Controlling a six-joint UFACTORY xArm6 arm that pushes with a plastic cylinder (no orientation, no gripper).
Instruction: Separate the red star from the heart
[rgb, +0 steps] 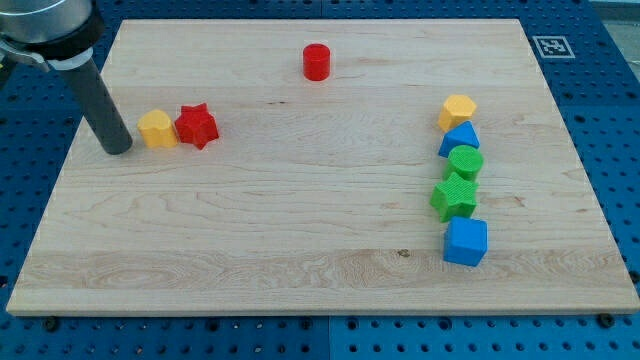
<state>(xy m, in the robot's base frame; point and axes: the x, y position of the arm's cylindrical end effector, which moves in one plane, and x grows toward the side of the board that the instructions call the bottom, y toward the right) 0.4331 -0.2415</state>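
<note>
- A dark rod reaches down from the upper left of the frame; its tip (118, 148) rests on the wooden desk (300, 230) at the left side.
- The tool is a plain rod with no jaws, so there is nothing to stand apart or together, and it clamps on nothing.
- The tip sits just to the left of the yellow heart (157, 129), very near it; whether the two touch cannot be told.
- The red star (197, 126) lies immediately right of the heart, the two blocks touching or all but touching, in the left part of the frame.
- Tip, heart and star form a short row running left to right.
- A red cylinder (317, 62) stands alone near the top centre, well apart from the pair.
- Five blocks form a column at the right of the frame: a yellow hexagon (457, 111) at the top, then a blue block (459, 139) with a pointed top just below it.
- Next down comes a green round block (466, 162), touching the blue one above and the green star (455, 197) below.
- A blue cube (465, 241) closes the column at the bottom, just under the green star.
- Blue pegboard (30, 150) shows around the desk, and a black-and-white marker (551, 46) sits at the upper right corner.
</note>
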